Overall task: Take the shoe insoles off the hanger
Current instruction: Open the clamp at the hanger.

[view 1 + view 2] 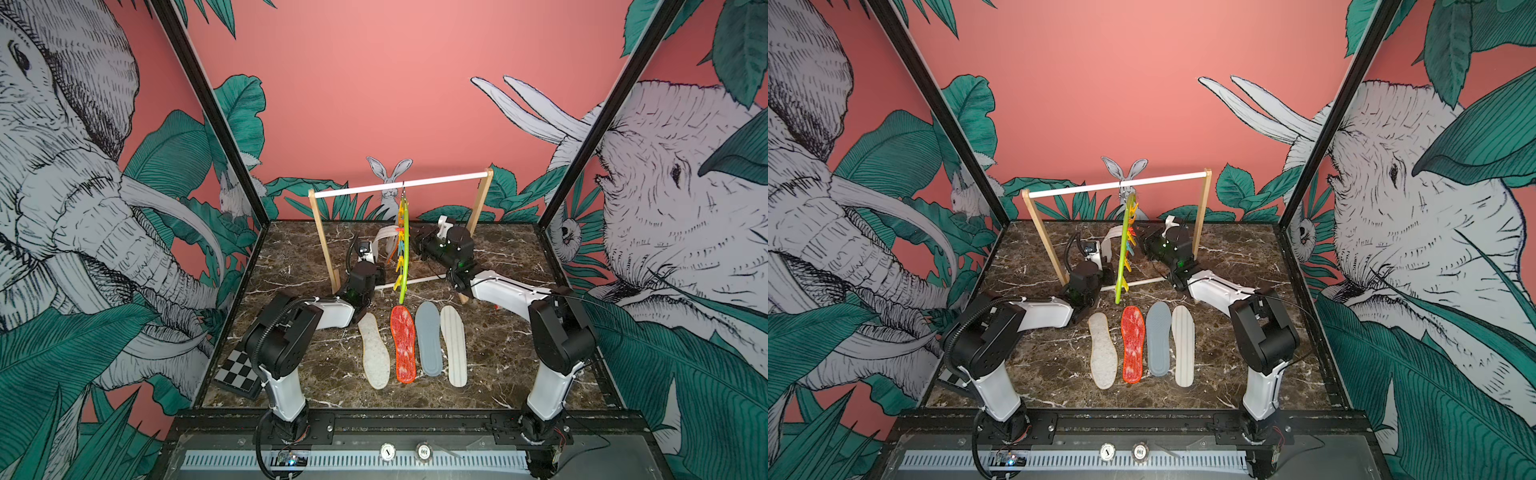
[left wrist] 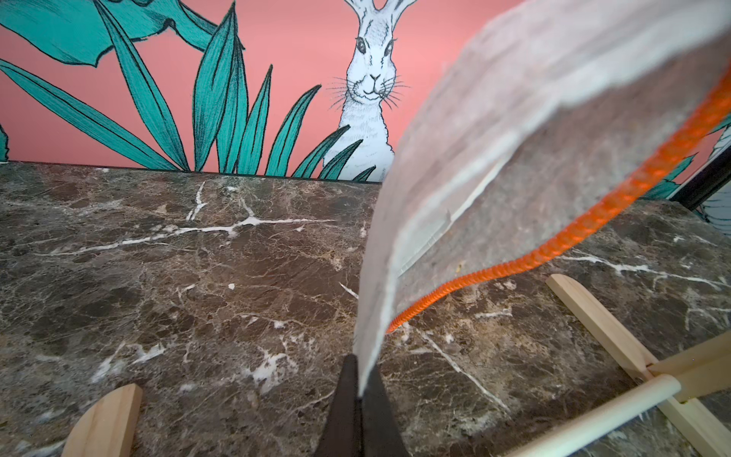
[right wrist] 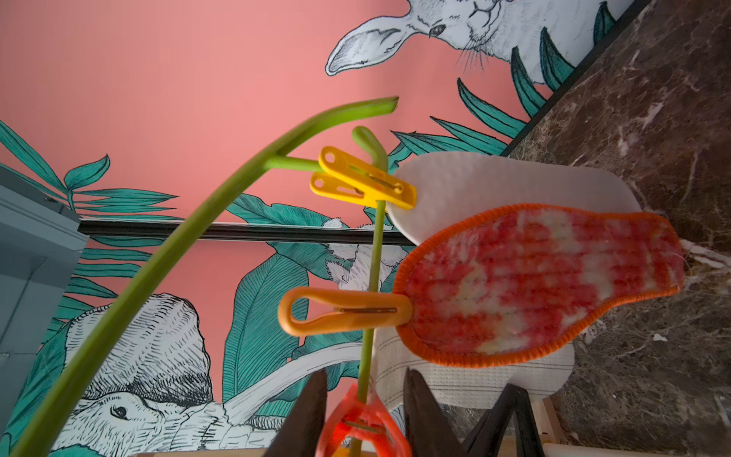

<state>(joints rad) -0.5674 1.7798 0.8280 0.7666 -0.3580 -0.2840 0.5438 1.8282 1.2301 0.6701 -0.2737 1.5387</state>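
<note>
The white striped insole [image 3: 474, 380] hangs on the hanger [image 3: 174, 237] by a red peg [image 3: 364, 427]; the left gripper [image 2: 362, 370] is clenched on its free end; the right gripper [image 3: 366, 374] straddles that peg, whether pressing I cannot tell; squeeze the tails fully, then draw away gently.

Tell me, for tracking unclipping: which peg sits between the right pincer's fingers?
The red peg, inside the right pincer; the yellow peg and orange peg sit farther off.
</note>
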